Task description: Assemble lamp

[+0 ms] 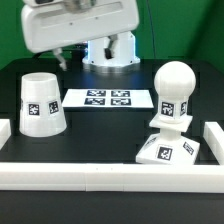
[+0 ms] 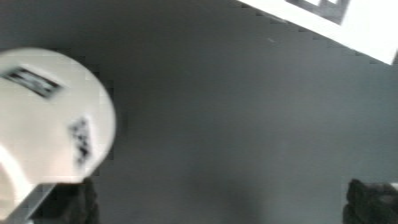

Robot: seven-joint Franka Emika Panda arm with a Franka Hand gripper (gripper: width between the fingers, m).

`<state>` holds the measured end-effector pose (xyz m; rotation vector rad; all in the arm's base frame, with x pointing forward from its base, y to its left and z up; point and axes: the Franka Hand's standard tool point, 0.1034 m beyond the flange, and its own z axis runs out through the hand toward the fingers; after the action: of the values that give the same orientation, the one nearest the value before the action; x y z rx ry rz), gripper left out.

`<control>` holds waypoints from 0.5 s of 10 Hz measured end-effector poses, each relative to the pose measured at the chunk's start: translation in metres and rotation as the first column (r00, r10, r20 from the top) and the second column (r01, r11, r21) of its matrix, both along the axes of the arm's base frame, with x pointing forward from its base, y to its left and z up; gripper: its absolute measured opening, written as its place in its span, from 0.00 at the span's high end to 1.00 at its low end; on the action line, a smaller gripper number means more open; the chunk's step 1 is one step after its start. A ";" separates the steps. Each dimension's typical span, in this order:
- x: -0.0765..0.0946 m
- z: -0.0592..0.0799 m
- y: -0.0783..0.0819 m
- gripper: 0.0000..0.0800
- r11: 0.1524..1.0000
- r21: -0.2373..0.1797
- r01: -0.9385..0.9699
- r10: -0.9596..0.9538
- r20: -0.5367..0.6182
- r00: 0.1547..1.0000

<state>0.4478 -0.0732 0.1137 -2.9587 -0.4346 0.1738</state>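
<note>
The end effector [image 1: 66, 62] hangs spread and empty above the shade [image 1: 43, 102]; a careless descent could knock it over before the fingers [image 2: 50, 204] close.

- The arm above the gripper is cut off by the exterior view's top edge; the fingers are visibly wide open.
- The shade [image 2: 45, 120] runs off the wrist view's edge.
- The marker board [image 2: 329, 15] shows only one blurred corner there.
</note>
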 end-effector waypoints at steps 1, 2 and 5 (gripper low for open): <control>0.000 0.000 0.003 0.13 1.000 0.001 -0.010 0.010 0.000 1.000; 0.000 -0.001 0.002 0.13 1.000 0.001 -0.008 0.008 -0.001 1.000; -0.001 0.001 -0.010 0.13 0.999 0.004 -0.052 0.052 0.007 0.999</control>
<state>0.4463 -0.0836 0.1143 -2.9470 -0.5125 0.1687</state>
